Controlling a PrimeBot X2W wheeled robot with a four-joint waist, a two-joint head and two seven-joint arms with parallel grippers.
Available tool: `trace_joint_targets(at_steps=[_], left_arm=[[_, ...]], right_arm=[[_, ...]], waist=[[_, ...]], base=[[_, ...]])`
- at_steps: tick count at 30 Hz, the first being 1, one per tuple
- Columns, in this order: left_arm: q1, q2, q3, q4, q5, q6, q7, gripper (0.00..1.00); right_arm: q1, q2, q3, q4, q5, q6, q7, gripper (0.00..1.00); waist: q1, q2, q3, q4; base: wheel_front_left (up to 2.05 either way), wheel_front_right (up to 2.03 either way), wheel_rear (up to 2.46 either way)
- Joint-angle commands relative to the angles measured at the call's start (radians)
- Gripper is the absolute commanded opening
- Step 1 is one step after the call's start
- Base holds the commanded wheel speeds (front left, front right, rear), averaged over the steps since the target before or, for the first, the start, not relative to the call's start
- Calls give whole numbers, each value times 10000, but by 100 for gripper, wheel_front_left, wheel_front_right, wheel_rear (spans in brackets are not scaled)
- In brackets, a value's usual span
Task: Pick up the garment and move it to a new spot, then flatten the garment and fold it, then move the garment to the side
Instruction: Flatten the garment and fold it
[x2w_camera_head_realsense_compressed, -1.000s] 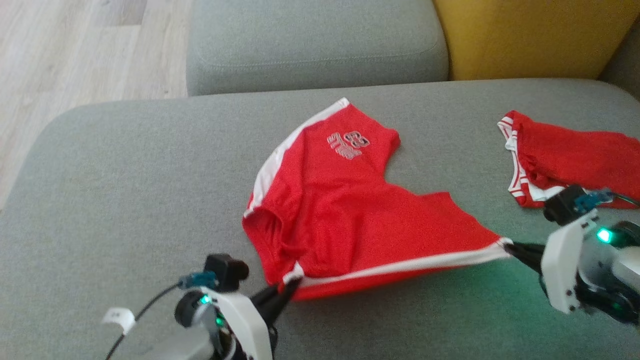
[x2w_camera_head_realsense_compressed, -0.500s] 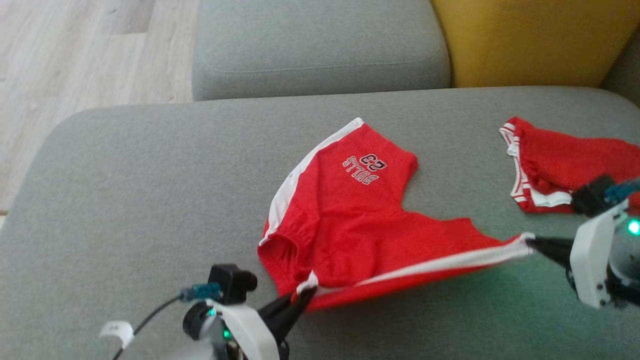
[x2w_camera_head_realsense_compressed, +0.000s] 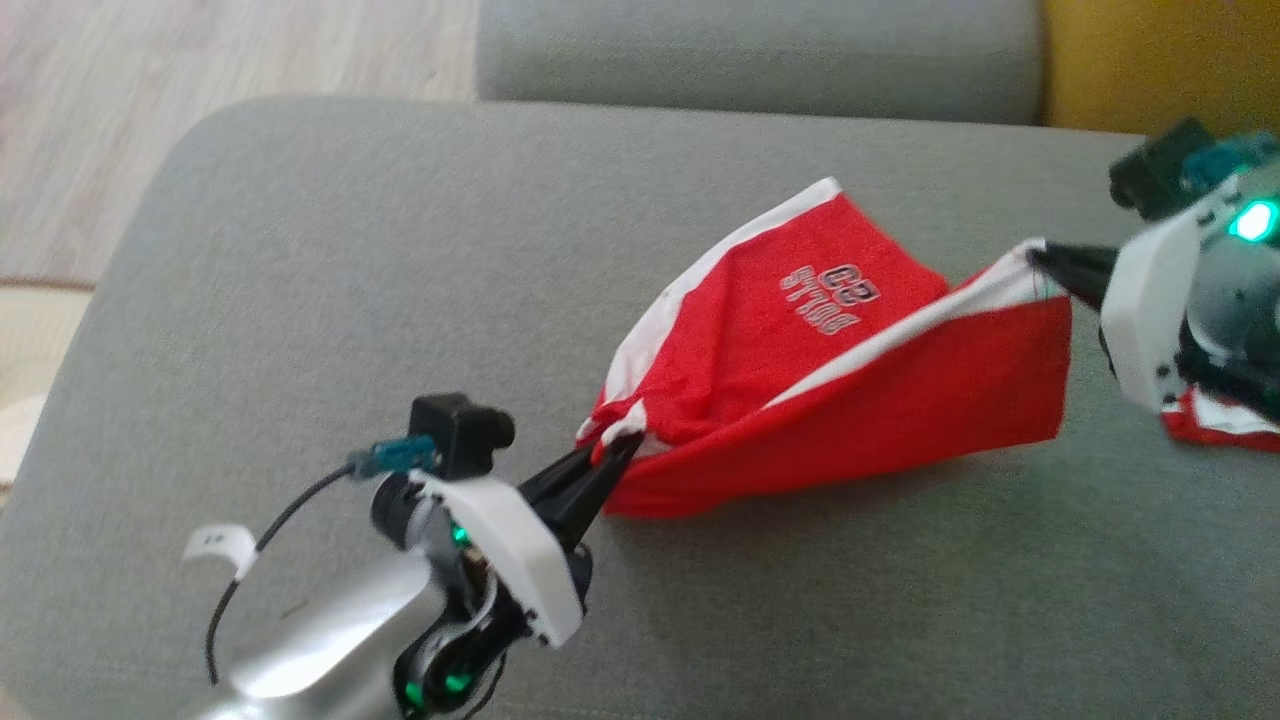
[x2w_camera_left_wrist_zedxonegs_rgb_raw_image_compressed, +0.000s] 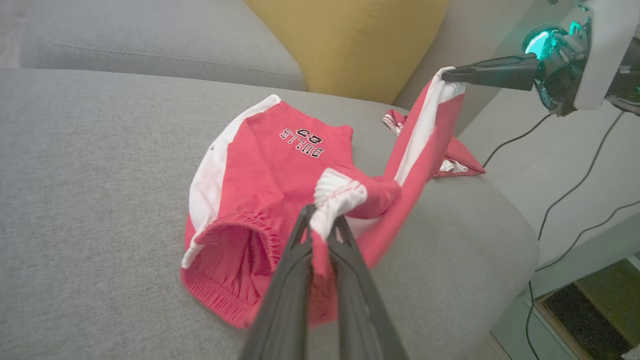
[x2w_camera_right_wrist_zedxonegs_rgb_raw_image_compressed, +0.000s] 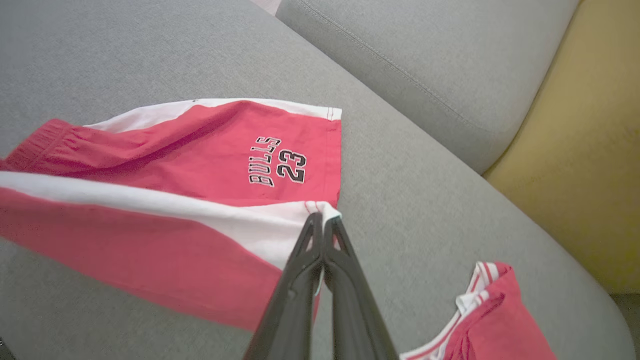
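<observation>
The garment (x2w_camera_head_realsense_compressed: 860, 400) is a pair of red shorts with white side stripes and "BULLS 23" print, on the grey sofa seat (x2w_camera_head_realsense_compressed: 330, 280). My left gripper (x2w_camera_head_realsense_compressed: 615, 452) is shut on its waistband corner (x2w_camera_left_wrist_zedxonegs_rgb_raw_image_compressed: 332, 192). My right gripper (x2w_camera_head_realsense_compressed: 1040, 258) is shut on the hem end of the white stripe (x2w_camera_right_wrist_zedxonegs_rgb_raw_image_compressed: 320, 210). The near leg hangs lifted between the two grippers, above the seat. The printed leg (x2w_camera_right_wrist_zedxonegs_rgb_raw_image_compressed: 270, 155) still lies on the cushion behind it.
A second red and white garment (x2w_camera_right_wrist_zedxonegs_rgb_raw_image_compressed: 490, 315) lies on the seat to the right, partly behind my right wrist (x2w_camera_head_realsense_compressed: 1170, 300). A grey back cushion (x2w_camera_head_realsense_compressed: 760, 50) and a yellow cushion (x2w_camera_head_realsense_compressed: 1160, 60) stand behind. Wooden floor (x2w_camera_head_realsense_compressed: 230, 50) lies off the left.
Both grippers have risen and carried the near leg of the shorts up off the seat, the right one more. The head camera has also shifted, so the sofa sits differently in view.
</observation>
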Motion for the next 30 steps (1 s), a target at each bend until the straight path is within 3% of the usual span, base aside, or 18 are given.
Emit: trace_joint_targets(at_steps=[1,9,19,30], left_arm=[[-721,2,508,-128,-1,-45,-47,0],[-1562,-987,687,1162,-176,-174,11,0],[-2663,-2402,724,3132,-9,-319,-315,0],[-3397,-3321,739,4957,137,-773,-893,0]], right_arm=[[-306,-64,-166,38,-221,65,57,0],[-1753,425,303,1092,-1061,65,-134,0],[-2836,711,811,2548,-1264,65,-910,0],[-3605,1097,1171,3568,-1456,65,-1238,0]], waist=[[0,0,439,423],[0,0,1389,1042],[0,0,2314,1652],[0,0,3037,2004]], base=[[0,0,0],[0,0,0],[0,0,0],[0,0,0]])
